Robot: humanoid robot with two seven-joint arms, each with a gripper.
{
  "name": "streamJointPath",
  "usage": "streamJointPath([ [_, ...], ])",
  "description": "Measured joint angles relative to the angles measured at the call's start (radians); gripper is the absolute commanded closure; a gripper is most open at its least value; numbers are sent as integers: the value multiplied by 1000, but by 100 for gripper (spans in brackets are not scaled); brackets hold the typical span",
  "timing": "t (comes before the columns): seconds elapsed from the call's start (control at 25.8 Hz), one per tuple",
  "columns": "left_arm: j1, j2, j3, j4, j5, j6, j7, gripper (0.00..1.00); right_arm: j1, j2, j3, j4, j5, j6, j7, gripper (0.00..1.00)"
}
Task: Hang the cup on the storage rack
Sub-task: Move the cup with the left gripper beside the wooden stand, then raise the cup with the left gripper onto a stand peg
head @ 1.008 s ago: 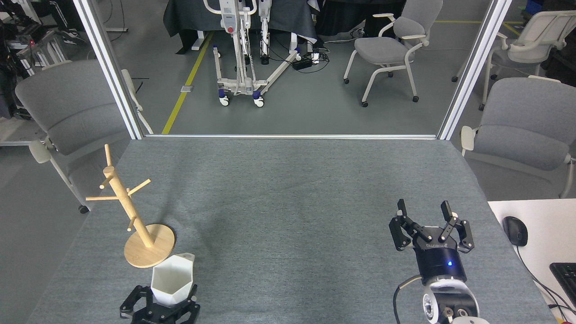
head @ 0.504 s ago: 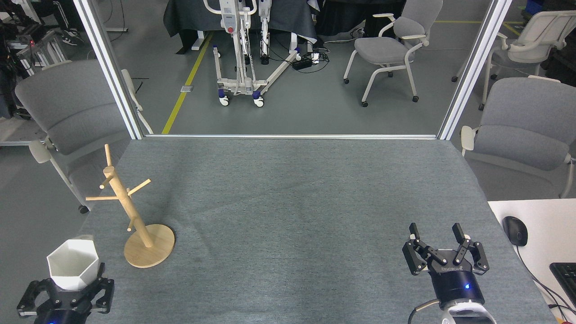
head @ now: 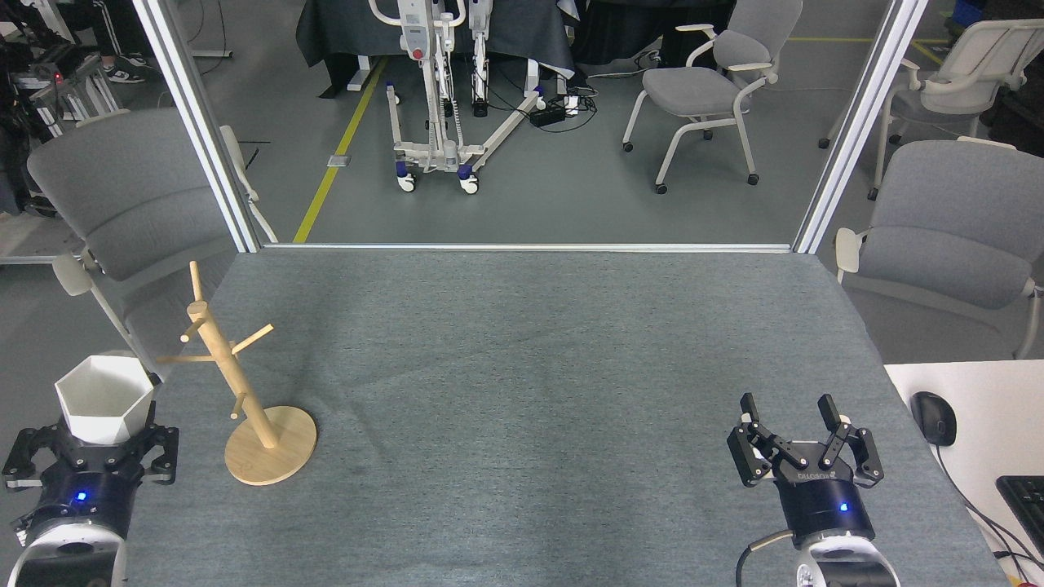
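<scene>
A white faceted cup with a hexagonal rim is held upright, mouth up, in my left gripper, which is shut on its lower part at the table's left edge. The storage rack, a slanted light wooden post with thin pegs on a round disc base, stands just right of the cup; one peg points left toward the cup's rim. No peg carries anything. At the near right, over the table, my right gripper is open and holds nothing.
The grey felt tabletop stretches between both arms. Grey chairs stand beyond the left and right edges. A white desk with a mouse and keyboard adjoins the right side.
My left gripper carried the cup from in front of the rack's base out to the left, then lifted it higher beside the rack. My right gripper drew back toward me and stayed open.
</scene>
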Motion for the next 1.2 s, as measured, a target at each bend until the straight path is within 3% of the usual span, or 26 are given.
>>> streamJointPath([
  [0.58,-64,-59,-10,45,-143,-2,-24,100,-78,-5,0,71,-1,-2,0,0],
  [1.09,-64,-68,-55,53,-167,-6,-12,100,-65,2,1,84,1,-1,-3,0],
  [1.12,-64,-68,-58,56,-167,-7,-12,91,-64,2,1,84,1,-1,-3,0],
  [1.2,-64,-69,-62,67,-168,-7,-14,58,-62,2,1,85,3,-1,-5,0],
])
